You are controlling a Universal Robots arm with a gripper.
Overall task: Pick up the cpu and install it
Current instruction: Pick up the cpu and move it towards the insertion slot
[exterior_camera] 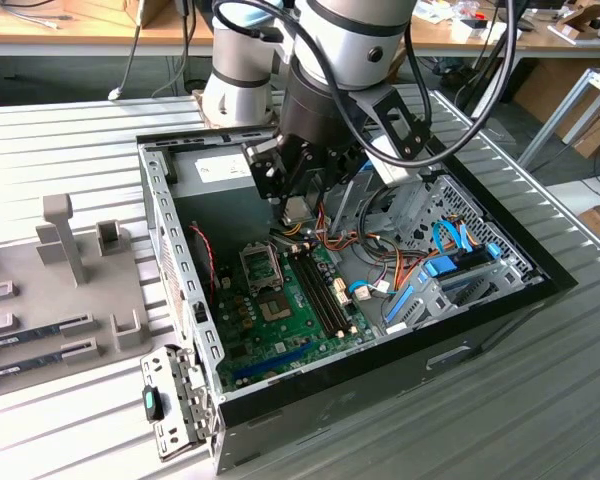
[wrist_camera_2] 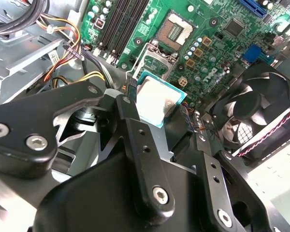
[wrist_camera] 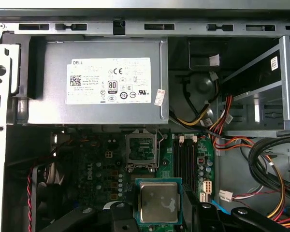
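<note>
Gripper (wrist_camera_2: 157, 104) clamped on the cpu (wrist_camera_2: 157, 100), fingers (wrist_camera_2: 131, 92) pinching two opposite edges, chip flat with the metal lid facing up. The cpu hangs inside the case (exterior_camera: 170, 215) above the motherboard (wrist_camera: 94, 169), short of the open socket (wrist_camera_2: 178, 31), not seated.

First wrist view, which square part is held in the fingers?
The cpu, silver-topped with a green rim, gripped between the fingers. The other square, the empty metal-framed socket, sits untouched on the motherboard.
</note>
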